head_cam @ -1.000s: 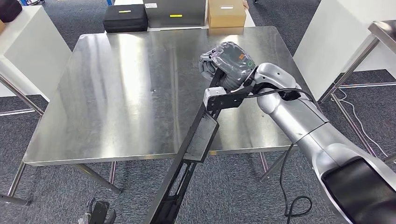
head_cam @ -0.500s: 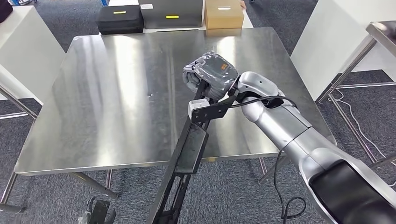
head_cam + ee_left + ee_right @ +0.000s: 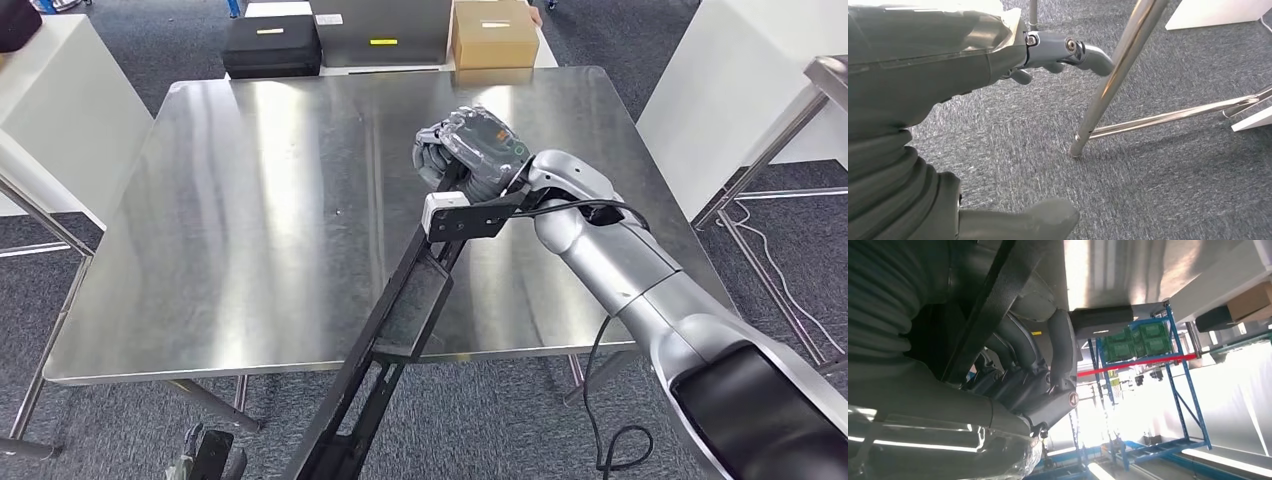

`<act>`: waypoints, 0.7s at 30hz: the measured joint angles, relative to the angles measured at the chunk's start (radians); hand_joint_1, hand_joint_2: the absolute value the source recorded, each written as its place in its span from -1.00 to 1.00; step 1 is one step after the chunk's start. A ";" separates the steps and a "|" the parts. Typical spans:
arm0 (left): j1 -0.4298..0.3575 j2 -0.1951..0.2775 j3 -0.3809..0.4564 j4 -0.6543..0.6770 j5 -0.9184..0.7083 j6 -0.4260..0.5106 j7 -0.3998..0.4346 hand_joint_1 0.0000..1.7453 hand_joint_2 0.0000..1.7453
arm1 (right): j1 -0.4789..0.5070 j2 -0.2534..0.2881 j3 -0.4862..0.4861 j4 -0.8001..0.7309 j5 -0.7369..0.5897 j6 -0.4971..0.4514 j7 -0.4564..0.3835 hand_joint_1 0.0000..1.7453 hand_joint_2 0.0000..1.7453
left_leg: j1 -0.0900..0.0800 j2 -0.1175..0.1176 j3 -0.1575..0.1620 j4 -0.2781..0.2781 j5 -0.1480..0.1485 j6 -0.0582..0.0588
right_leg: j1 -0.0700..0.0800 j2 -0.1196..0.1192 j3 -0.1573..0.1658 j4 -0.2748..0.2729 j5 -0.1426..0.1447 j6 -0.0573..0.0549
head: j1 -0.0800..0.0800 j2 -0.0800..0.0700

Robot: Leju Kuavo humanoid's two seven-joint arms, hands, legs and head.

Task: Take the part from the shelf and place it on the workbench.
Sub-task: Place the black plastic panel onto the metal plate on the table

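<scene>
Black case (image 3: 270, 45), grey box (image 3: 378, 30), cardboard box (image 3: 494, 32) beyond workbench (image 3: 250, 200)

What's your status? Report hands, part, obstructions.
Right hand grips long black part over workbench, not yet set down. Left hand hangs open near floor. Nothing in the way.

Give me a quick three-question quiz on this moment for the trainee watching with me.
1. True or false: the long black part lies flat on the workbench.
2. Which hand grips the part: A) left hand, B) right hand?
3. Where does the part's lower end reach?

Key:
1. False: it slants, its top end gripped above the steel top.
2. B, the right hand; the left hand hangs near the carpet, holding nothing.
3. Past the workbench's near edge, down toward the floor.
</scene>
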 joint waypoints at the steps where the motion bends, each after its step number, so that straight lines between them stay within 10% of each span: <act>1: 0.000 0.001 0.000 0.000 0.002 0.000 0.000 -1.00 1.00 | -0.002 -0.001 -0.001 0.004 0.006 -0.005 0.004 0.86 1.00 | 0.001 0.000 0.001 -0.001 -0.003 -0.004 | 0.000 0.000 0.001 -0.002 0.000 -0.003 | -0.001 0.000; 4: 0.002 0.002 0.000 0.000 0.006 0.001 -0.003 -1.00 1.00 | -0.013 -0.004 -0.012 0.026 0.025 -0.040 0.036 0.86 1.00 | 0.008 0.004 -0.019 0.041 -0.035 -0.021 | -0.012 -0.001 0.012 -0.013 -0.001 -0.016 | -0.002 0.000; 7: 0.006 0.005 0.001 0.002 0.015 0.004 -0.006 -1.00 1.00 | -0.034 -0.005 -0.030 0.069 0.039 -0.094 0.081 0.86 1.00 | 0.015 0.011 -0.117 0.225 -0.111 -0.040 | -0.015 -0.001 0.022 -0.016 -0.006 -0.026 | -0.006 0.000; 9: 0.010 0.006 0.001 0.004 0.017 0.007 -0.006 -1.00 1.00 | -0.039 -0.008 -0.044 0.106 0.044 -0.123 0.104 0.86 1.00 | 0.022 0.013 -0.170 0.294 -0.113 -0.048 | -0.016 0.000 0.027 -0.015 -0.010 -0.029 | -0.006 0.000; 14: 0.012 0.008 0.001 0.006 0.019 0.009 -0.005 -1.00 1.00 | -0.065 -0.023 -0.091 0.201 0.056 -0.162 0.128 0.86 1.00 | 0.033 0.016 -0.072 0.042 0.040 -0.050 | -0.014 0.003 0.037 -0.003 -0.031 -0.008 | -0.006 0.000; 18: 0.011 0.007 0.001 0.007 0.022 0.010 -0.004 -1.00 1.00 | -0.086 -0.039 -0.118 0.272 0.060 -0.175 0.145 0.86 1.00 | 0.023 0.011 -0.056 0.017 0.039 -0.020 | -0.009 0.003 0.033 0.000 -0.036 0.013 | -0.004 0.000; 21: 0.008 0.006 0.001 0.007 0.024 0.012 -0.004 -1.00 1.00 | -0.096 -0.051 -0.141 0.314 0.061 -0.184 0.150 0.86 1.00 | 0.021 0.012 -0.048 0.006 0.042 0.004 | -0.011 0.000 -0.030 0.121 -0.089 0.013 | -0.002 0.000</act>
